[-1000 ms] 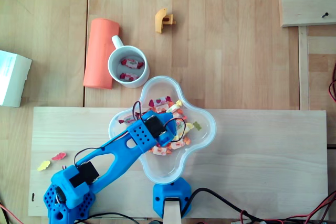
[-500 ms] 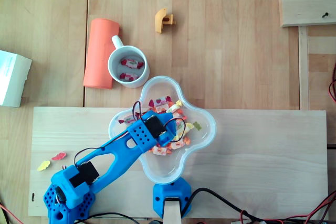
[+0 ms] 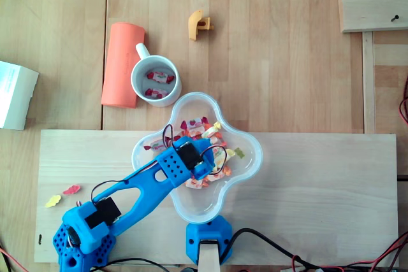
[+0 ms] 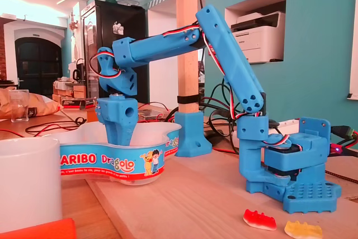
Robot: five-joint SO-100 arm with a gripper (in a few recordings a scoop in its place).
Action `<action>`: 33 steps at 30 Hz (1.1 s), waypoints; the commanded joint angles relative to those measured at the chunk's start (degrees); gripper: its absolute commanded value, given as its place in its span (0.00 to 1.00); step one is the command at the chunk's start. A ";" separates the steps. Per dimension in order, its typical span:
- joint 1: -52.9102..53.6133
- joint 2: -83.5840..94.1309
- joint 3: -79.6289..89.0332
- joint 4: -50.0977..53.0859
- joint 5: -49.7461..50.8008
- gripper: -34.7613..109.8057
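1. Small wrapped candies (image 3: 213,133), white, orange and red, lie heaped inside the white lobed bowl (image 3: 257,152).
2. The blue gripper (image 3: 206,165) dips into the bowl's middle among them. Its fingertips are hidden, so I cannot tell their spread.
3. A white mug (image 3: 133,82) stands just beside the bowl.

My base (image 3: 83,240) sits at the bottom left corner of the surface (image 3: 319,183) in the overhead view. My arm (image 3: 143,186) reaches from there toward its middle. My elbow (image 4: 210,18) is raised, and my wrist (image 4: 116,85) bends down. My fingers (image 4: 119,130) point straight downward; I cannot tell their spread.
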 commanded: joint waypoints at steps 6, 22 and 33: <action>0.53 1.85 -0.97 0.26 0.44 0.27; 0.44 3.52 -2.29 1.05 0.53 0.27; 0.44 9.76 -3.60 1.32 0.53 0.27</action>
